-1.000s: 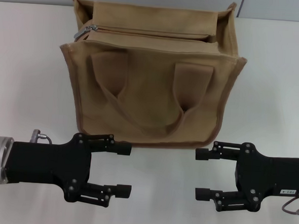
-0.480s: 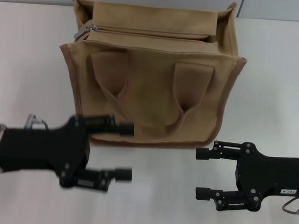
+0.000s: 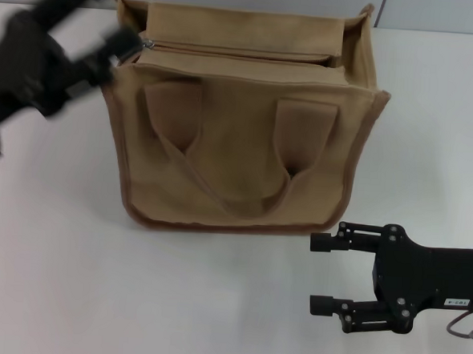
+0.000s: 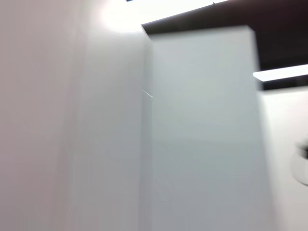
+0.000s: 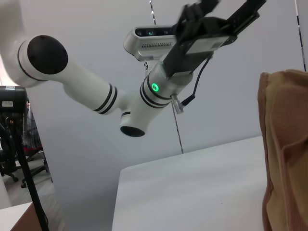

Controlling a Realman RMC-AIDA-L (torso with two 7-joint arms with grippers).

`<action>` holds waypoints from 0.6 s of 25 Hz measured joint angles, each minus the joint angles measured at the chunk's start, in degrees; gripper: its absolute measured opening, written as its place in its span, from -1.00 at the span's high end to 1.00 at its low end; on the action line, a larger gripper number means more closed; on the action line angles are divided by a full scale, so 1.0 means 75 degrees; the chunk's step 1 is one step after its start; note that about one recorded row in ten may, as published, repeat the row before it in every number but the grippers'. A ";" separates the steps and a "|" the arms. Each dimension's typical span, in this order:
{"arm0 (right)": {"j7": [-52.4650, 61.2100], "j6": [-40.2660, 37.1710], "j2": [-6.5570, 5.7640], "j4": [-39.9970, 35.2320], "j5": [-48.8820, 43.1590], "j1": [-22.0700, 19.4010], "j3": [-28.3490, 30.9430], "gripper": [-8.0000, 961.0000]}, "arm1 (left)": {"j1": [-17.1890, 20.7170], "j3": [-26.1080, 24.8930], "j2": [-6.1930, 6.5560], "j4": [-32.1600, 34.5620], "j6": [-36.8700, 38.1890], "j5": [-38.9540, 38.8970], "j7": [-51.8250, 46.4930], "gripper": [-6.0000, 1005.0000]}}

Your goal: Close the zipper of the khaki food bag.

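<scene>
White tabletop fills the head view, with a pale wall behind its far edge. Raised over the far left corner, the left gripper is blurred, its two fingers apart, the nearer fingertip just beside the left end of the khaki food bag; whether it touches the fabric cannot be told. The zipper runs along the bag's top panel, and its silver pull sits at the left end, right next to that fingertip. The bag stands upright toward the far edge of the table, its strap handle hanging in a loop down its near face. Near the front right corner the right gripper rests low over the table, fingers apart and holding nothing, its far fingertip close to the bag.
</scene>
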 joint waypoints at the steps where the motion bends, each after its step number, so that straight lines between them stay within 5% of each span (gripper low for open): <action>1: 0.0000 0.0000 0.0000 0.0000 0.0000 0.0000 -0.0001 -0.59 | 0.0057 -0.0311 -0.0042 -0.0018 -0.0073 -0.0267 0.0016 -0.65; 3: 0.0000 -0.0005 -0.0001 0.0000 0.0001 0.0000 -0.0001 -0.59 | 0.0214 -0.1103 -0.0085 -0.0029 -0.0464 -0.0438 0.0165 -0.65; 6: 0.0000 -0.0011 -0.0009 0.0000 0.0003 -0.0015 -0.0002 -0.59 | 0.0278 -0.1215 -0.0075 -0.0032 -0.0604 -0.0433 0.0268 -0.65; 15: 0.0000 -0.0011 -0.0012 0.0000 0.0011 -0.0036 -0.0006 -0.59 | 0.0989 -0.1252 0.0361 0.0021 -0.2288 0.0256 0.1199 -0.65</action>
